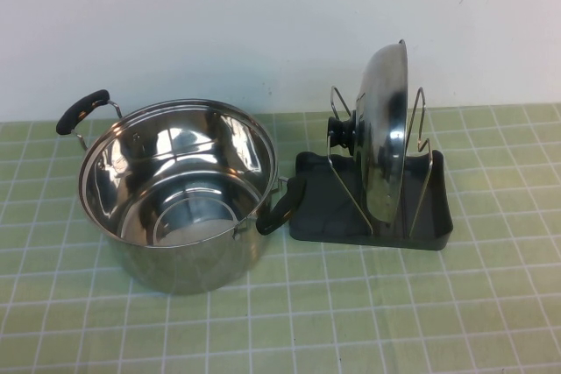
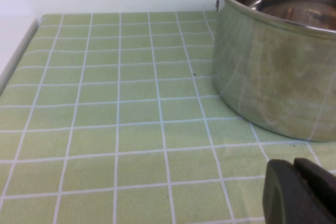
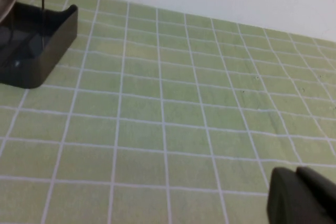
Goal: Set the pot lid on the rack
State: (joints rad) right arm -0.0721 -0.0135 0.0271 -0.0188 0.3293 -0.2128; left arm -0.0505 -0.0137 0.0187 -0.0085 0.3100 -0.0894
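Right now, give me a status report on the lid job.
Left gripper low beside pot, right gripper low off rack; neither holding. Pot lid upright between rack loops. Nothing in the way.

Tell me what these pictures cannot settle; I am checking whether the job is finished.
- Pot lid rim's seat in the rack: high view, hidden behind the lid.
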